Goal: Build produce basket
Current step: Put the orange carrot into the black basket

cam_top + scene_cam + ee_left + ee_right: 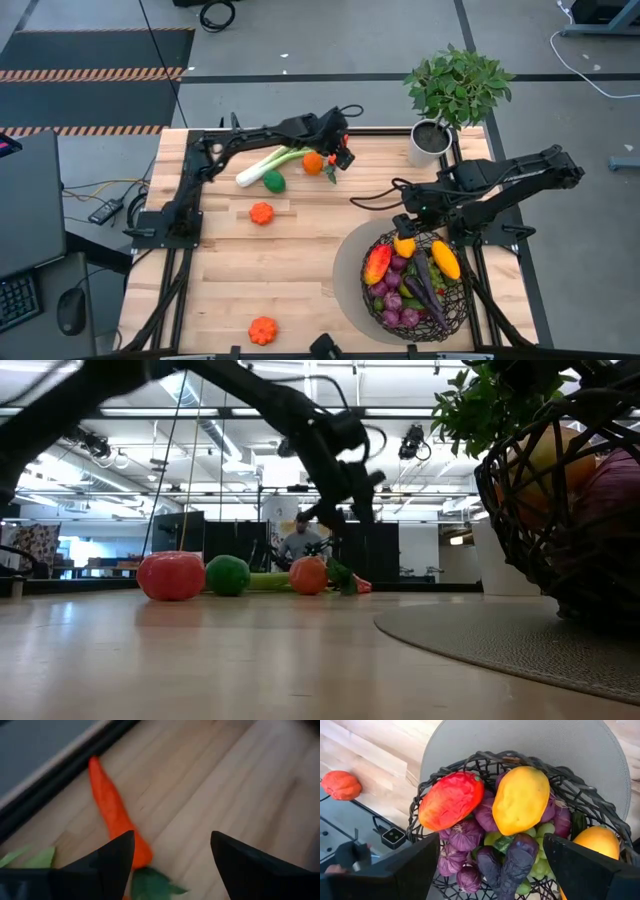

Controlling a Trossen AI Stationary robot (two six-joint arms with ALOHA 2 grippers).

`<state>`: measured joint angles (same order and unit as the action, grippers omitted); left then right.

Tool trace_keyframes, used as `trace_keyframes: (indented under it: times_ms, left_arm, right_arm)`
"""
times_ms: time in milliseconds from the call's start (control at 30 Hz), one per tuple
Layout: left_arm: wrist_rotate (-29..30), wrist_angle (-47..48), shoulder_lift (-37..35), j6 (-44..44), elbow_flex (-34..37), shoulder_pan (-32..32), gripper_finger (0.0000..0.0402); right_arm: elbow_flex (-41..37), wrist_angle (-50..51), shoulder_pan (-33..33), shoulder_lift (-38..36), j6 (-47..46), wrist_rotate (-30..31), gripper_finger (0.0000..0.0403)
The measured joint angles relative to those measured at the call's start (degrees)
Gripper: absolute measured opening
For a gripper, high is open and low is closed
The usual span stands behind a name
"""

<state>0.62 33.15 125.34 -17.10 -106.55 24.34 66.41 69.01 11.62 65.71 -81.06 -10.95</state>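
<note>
My left gripper [340, 158] [172, 840] hangs open at the table's far middle, above an orange carrot [107, 805] that lies flat on the wood with its leafy green top [147, 884] under the fingers. Beside it rest an orange [313, 162], a green-white leek [265, 165] and a lime [273, 181]. The dark wire basket [418, 285] stands on a round grey mat [350, 270] at the near right, filled with produce. My right gripper [412, 225] [491, 840] hovers open above the basket's far rim.
Two small orange pumpkins lie loose, one [261, 212] at the table's middle left and one [262, 330] by the near edge. A white pot with a leafy plant [432, 140] stands at the far right. Bare wood lies between the pumpkins and the mat.
</note>
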Motion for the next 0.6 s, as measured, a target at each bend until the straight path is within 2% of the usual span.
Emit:
trace_keyframes:
  times_ms: [133, 267, 467, 600]
  left_arm:
    - [-0.2, 10.0, 7.1, 0.3, -10.5, 1.0, 0.0266]
    - [-0.7, 17.1, 12.0, 0.4, -17.3, 1.7, 0.0266]
    - [-0.9, 22.6, 14.6, 0.0, -20.2, 3.0, 0.0266]
    - [-2.1, 22.6, 14.7, -0.2, -20.2, 3.8, 0.0266]
  right_arm:
    - [0.0, 0.0, 0.3, -0.3, 0.0, -0.2, 0.0358]
    - [0.0, 0.0, 1.1, -0.4, 0.0, -0.3, 0.0358]
    - [0.0, 0.1, 2.3, -0.4, 0.1, 1.3, 0.0358]
    - [0.0, 0.2, 2.4, -0.4, 0.9, 2.5, 0.0358]
